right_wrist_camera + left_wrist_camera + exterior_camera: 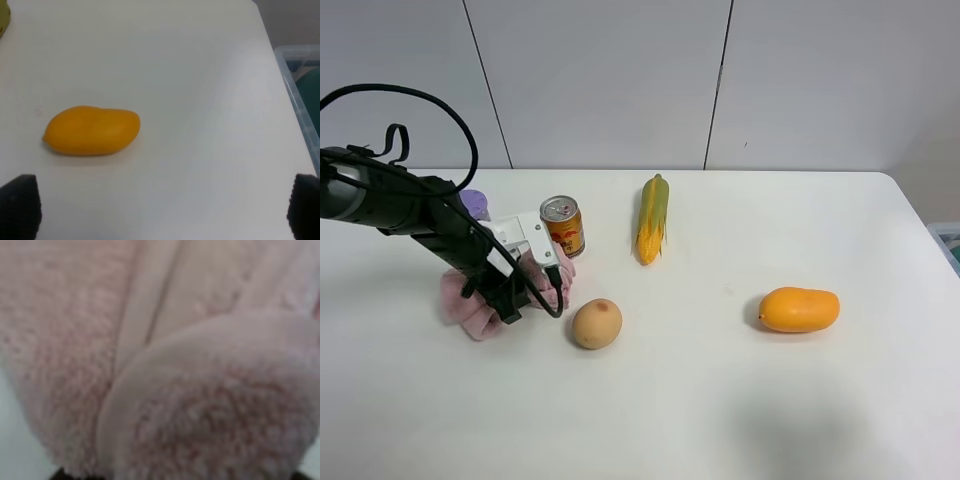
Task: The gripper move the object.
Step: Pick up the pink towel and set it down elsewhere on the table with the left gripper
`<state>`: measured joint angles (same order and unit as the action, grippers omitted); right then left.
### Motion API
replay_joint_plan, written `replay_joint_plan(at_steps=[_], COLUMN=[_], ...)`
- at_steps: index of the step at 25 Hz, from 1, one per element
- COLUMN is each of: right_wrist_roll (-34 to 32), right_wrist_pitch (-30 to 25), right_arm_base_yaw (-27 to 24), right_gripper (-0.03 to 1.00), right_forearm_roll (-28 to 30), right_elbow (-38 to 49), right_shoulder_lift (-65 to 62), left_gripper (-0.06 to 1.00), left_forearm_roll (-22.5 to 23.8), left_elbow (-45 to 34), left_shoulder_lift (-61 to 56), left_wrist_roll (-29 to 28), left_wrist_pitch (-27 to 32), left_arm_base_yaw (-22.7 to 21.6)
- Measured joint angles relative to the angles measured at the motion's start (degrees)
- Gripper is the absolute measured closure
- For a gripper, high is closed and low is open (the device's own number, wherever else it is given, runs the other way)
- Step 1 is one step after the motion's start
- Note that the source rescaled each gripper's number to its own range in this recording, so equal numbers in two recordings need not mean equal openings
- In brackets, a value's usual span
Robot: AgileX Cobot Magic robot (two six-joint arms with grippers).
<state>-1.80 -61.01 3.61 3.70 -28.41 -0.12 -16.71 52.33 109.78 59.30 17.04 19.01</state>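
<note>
Table [740, 400] first; the towel [460, 300] sits on its left side, just in front of the can [563, 226]; it fills the left wrist view because the left gripper [512, 300] is buried in it, I'd guess for a grab. Can't tell if those fingers are closed, too blurry; the right gripper [162, 200] hangs spread wide near the mango [91, 130], out of the way.

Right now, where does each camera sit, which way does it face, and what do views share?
Exterior high: mounted high, looking down across the table toward the wall; shows the left arm and left gripper on the pink towel.
Left wrist: on the left arm, close against the pink towel, which fills the frame; jaws unreadable.
Right wrist: on the right arm, looking down at the mango; right gripper open, fingertips wide apart.
Shared: pink towel, exterior and left wrist; mango, exterior and right wrist.
</note>
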Motion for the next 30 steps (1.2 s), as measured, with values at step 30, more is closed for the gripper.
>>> replay_joint_plan(at_steps=[30], right_wrist_roll=[0.0], right_wrist_pitch=[0.0], right_arm_base_yaw=[0.0], right_gripper=[-0.03], right_forearm_roll=[0.0], right_elbow=[0.0], right_shoulder_lift=[0.0], left_gripper=[0.93], left_forearm_roll=[14.2], left_elbow=[49.9], left_shoulder_lift=[1.0], left_wrist_roll=[-45.2], left_wrist_pitch=[19.0], left_arm_base_yaw=[20.6])
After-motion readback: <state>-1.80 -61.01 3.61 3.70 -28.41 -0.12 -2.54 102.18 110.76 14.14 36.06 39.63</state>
